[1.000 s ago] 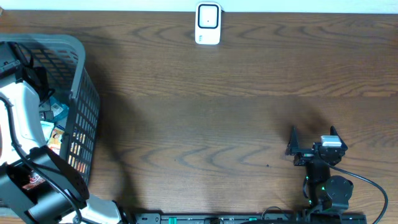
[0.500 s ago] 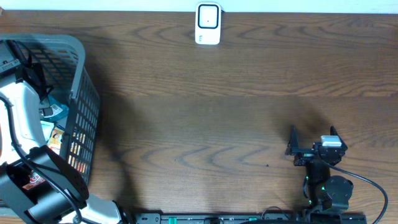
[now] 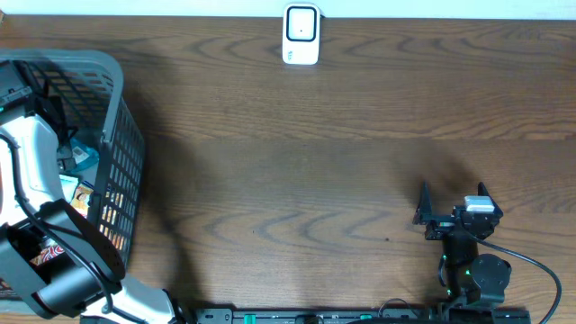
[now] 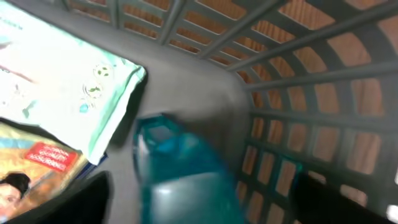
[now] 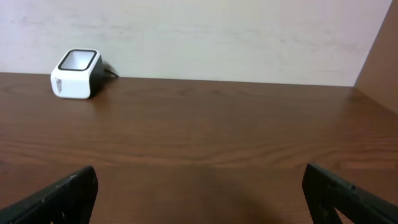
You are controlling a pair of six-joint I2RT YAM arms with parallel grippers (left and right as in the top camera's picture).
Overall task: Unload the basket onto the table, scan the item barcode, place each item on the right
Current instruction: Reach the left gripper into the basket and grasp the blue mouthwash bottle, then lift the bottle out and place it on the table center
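At the front right, the right gripper (image 5: 199,173) hangs with jaws wide and empty. The left gripper (image 4: 200,183) is down in the grey basket (image 3: 121,135), jaws wide either side of a blurred teal item (image 4: 180,168), perhaps a bottle, not touching it. The white scanner (image 3: 301,34) stands at the far edge.

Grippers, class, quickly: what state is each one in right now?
Left gripper: open, straddling the teal plastic container in the grey plastic basket, not gripping it.
Right gripper: open, empty.
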